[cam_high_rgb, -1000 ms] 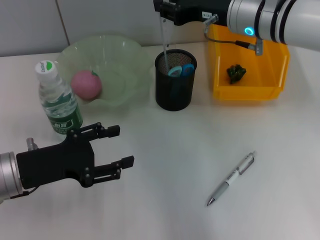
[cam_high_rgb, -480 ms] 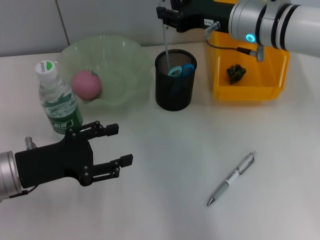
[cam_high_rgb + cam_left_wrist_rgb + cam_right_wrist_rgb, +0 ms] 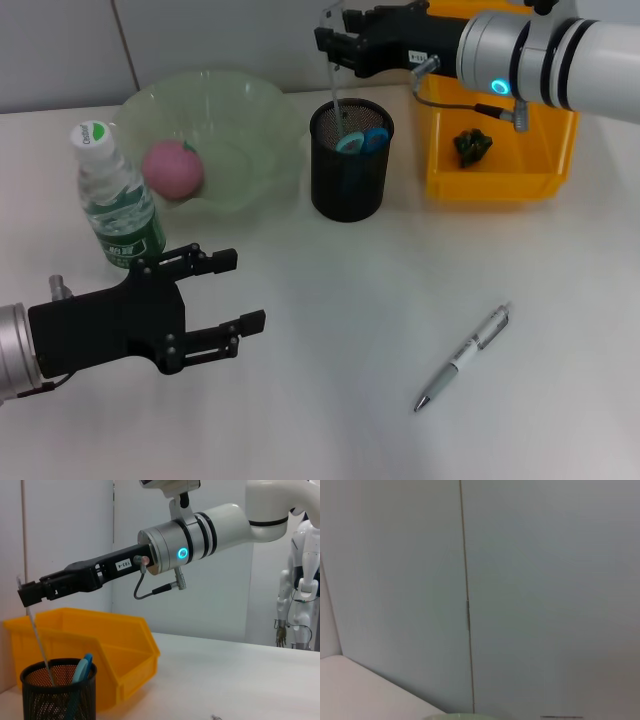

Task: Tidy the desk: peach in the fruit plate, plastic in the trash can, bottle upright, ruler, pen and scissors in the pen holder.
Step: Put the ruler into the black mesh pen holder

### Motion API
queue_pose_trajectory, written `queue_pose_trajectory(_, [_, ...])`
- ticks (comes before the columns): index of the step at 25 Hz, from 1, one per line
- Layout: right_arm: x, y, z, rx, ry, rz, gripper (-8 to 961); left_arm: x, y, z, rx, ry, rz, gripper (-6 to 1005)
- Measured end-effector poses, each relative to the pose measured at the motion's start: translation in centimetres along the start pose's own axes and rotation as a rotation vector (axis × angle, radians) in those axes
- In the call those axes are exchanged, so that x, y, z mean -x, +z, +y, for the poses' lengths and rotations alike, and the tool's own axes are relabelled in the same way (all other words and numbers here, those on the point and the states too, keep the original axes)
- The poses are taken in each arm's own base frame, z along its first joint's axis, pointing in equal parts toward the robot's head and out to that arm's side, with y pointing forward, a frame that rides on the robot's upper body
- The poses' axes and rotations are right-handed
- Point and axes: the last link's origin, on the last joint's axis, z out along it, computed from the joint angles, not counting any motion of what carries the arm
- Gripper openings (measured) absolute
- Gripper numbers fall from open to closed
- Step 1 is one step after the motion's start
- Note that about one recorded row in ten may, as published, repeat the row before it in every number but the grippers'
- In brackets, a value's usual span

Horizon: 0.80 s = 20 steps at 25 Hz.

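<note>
Fingers of my right gripper (image 3: 332, 40) pinch the clear ruler's (image 3: 335, 95) top, tip already inside the pen holder (image 3: 349, 180); releasing tilted could tip it out; left gripper (image 3: 225, 295) idles open over the desk (image 3: 350, 330).

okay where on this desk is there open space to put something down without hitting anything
Bare desk lies between the left gripper, the pen holder and the pen, and right of the pen below the yellow bin. The far edge is crowded: bottle, fruit plate, holder and bin stand close, with the right gripper above the holder.
</note>
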Motion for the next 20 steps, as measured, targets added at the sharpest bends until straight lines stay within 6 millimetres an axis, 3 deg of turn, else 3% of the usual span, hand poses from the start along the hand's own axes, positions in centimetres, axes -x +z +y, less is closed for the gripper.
queue_pose_trajectory(14, [0.03, -0.17, -0.01, 0.005, 0.004, -0.003, 515, -0.14, -0.23, -0.07, -0.002, 0.007, 0.0, 754])
queue_pose_trajectory(20, [0.26, -0.44, -0.08, 0.001, 0.003, -0.013, 700, -0.16, -0.25, -0.08, -0.003, 0.006, 0.0, 754])
